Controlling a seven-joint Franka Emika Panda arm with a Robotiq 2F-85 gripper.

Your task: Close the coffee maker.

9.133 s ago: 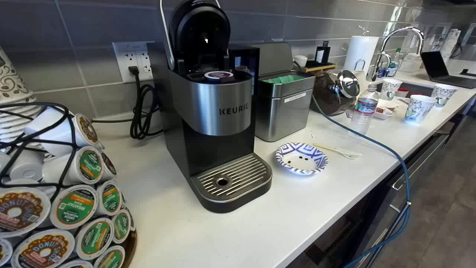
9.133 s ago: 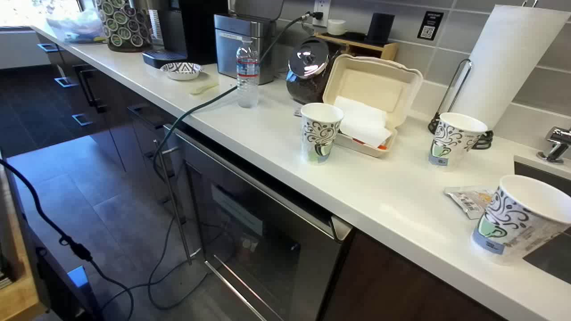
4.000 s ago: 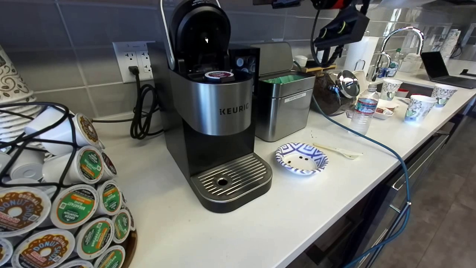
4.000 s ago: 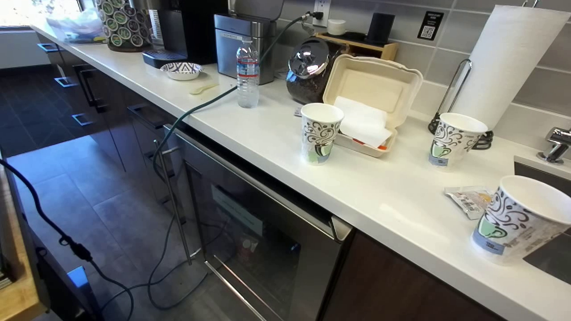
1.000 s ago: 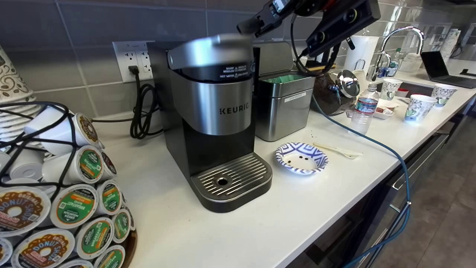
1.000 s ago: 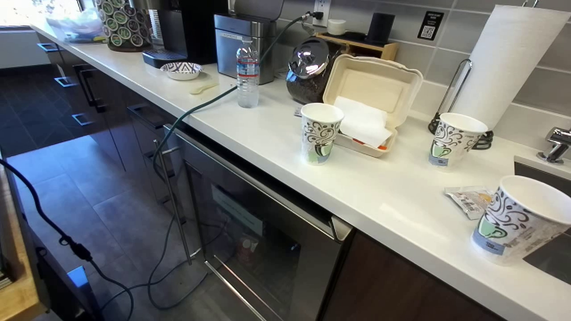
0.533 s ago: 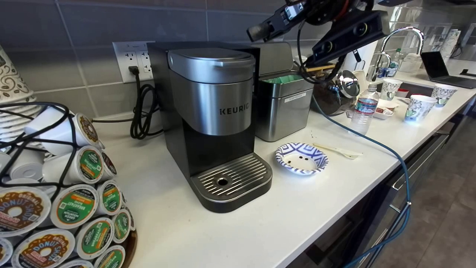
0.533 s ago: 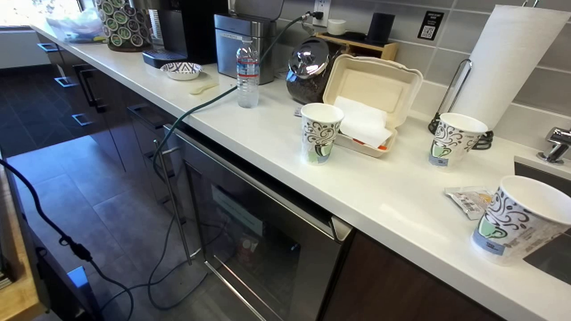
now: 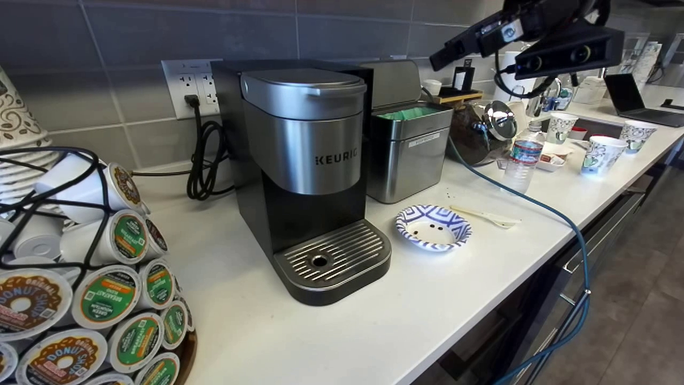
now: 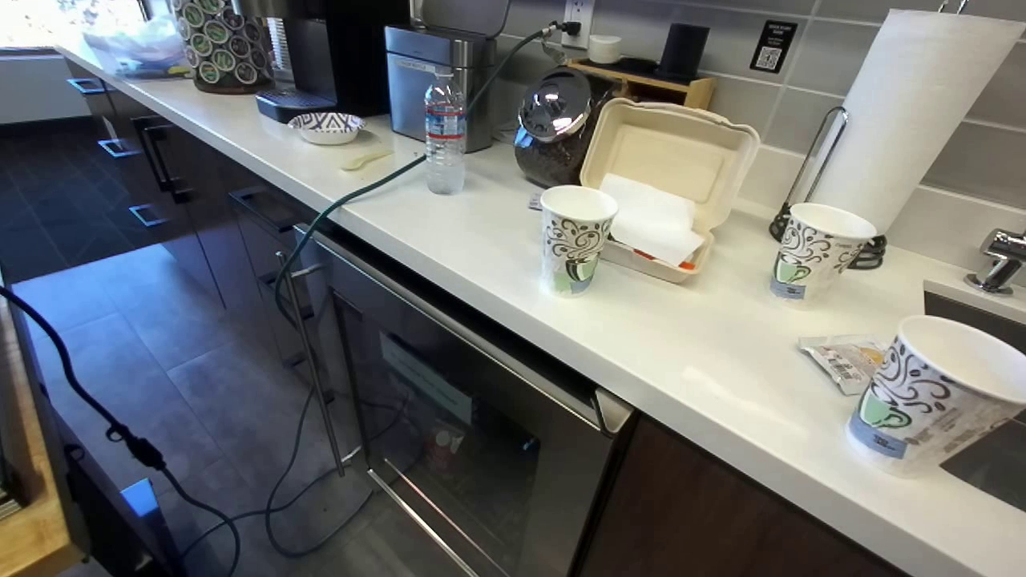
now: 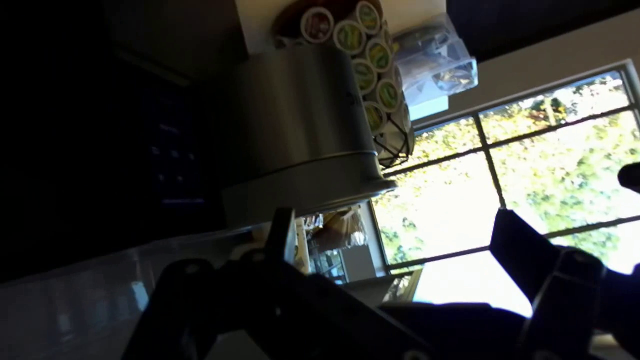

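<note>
The coffee maker (image 9: 307,152) stands on the counter with its lid (image 9: 307,96) down flat on the silver front. The round pod holder is hidden under the lid. In an exterior view only the lower part of the coffee maker (image 10: 353,68) shows, cut off at the top. In the wrist view its silver front (image 11: 305,110) and lid (image 11: 310,185) stand upside down, and the lid looks flush. My gripper (image 9: 439,58) is up in the air, right of and apart from the coffee maker. In the wrist view the gripper's fingers (image 11: 392,235) are wide apart with nothing between them.
A metal box (image 9: 409,155) with its lid up stands beside the coffee maker. A patterned bowl (image 9: 434,229), a water bottle (image 9: 523,160) and a blue cable (image 9: 534,200) are on the counter. A pod rack (image 9: 107,299) stands at the near left. Paper cups (image 10: 577,240) stand farther along.
The lid was raised with a pod showing, then swung down and now lies flat. My gripper came in over the machine, then moved away to the right in that exterior view.
</note>
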